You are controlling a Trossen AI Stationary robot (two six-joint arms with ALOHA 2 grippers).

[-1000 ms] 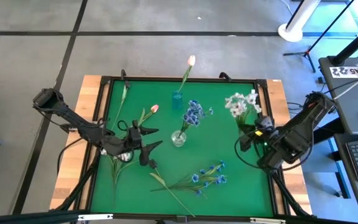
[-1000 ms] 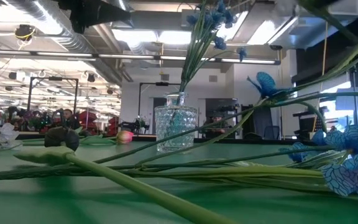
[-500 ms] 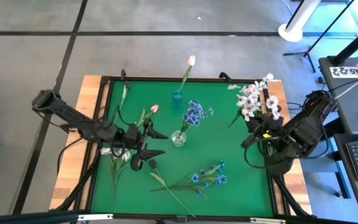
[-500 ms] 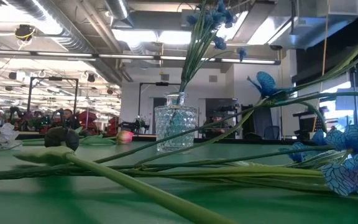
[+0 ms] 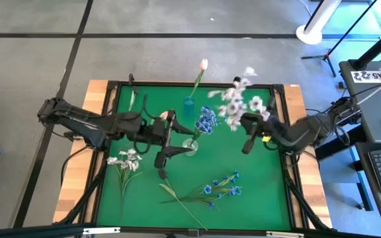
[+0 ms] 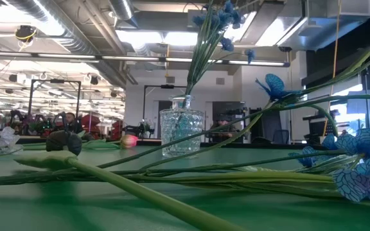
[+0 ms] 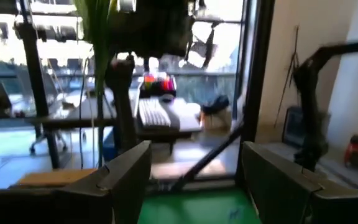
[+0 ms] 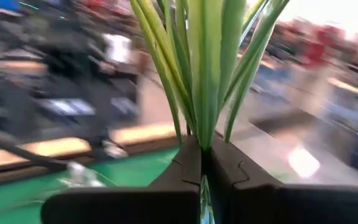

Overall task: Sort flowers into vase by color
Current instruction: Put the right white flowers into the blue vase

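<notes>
Right end effector (image 5: 245,134): your view along it shows the two fingers pressed together on a sheaf of green stems, so it is holding the white blossom spray (image 5: 238,100). One second ago this spray was low at the counter's right edge; it now rides high, with the blossoms fanned above and beyond the fingers, carried in over the green counter (image 5: 263,192) toward the middle. Read this as the lift done and the carry begun, with placement not yet made.

Just beyond these fingers, toward the counter's centre, stands the clear glass vase (image 5: 190,147), already holding a blue blossom spray (image 5: 206,119). Behind it is a small blue vase (image 5: 188,104) with a pink tulip (image 5: 203,64). No empty vase for white shows clearly, so the destination cannot be told.

Left end effector (image 5: 165,140): its fingers stand wide apart and grip nothing. It has advanced from the counter's left side and now sits just beside the glass vase, with a second pink tulip (image 5: 163,116) close to it. A white cluster (image 5: 126,159) lies behind it, and another blue spray (image 5: 221,186) lies off to its side on the counter. Expect crowding if both arms converge at the vase.
</notes>
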